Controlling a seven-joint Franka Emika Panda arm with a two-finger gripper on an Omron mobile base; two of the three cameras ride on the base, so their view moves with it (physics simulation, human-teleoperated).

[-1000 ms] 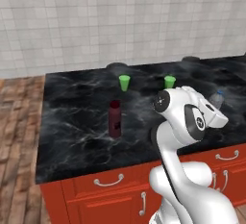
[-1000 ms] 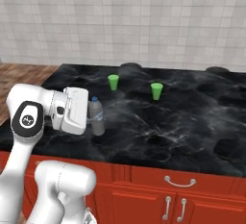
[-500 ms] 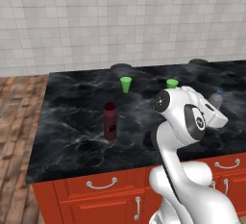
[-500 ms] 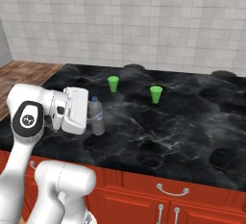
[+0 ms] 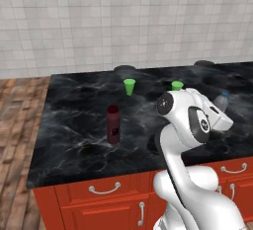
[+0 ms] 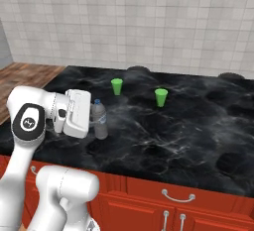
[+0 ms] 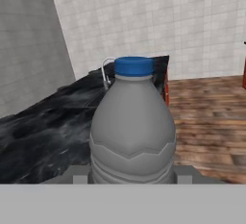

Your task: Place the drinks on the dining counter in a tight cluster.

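On the dining counter [image 5: 74, 125], the dark-red bottle [image 5: 113, 124] stands upright toward its left end. Right of it, further back, are two green cups [image 5: 129, 86]. Rightmost, the gripper [image 6: 94, 120] clasps the clear blue-capped bottle [image 6: 100, 120] upright, near the counter's front edge.

Even, bright rendered light; soft shadows, slightly coarse, no glare.

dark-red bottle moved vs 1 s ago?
No. The whole left base view shifted, so the base drove. The dark-red bottle stays front-left of the left green cup on the dining counter.
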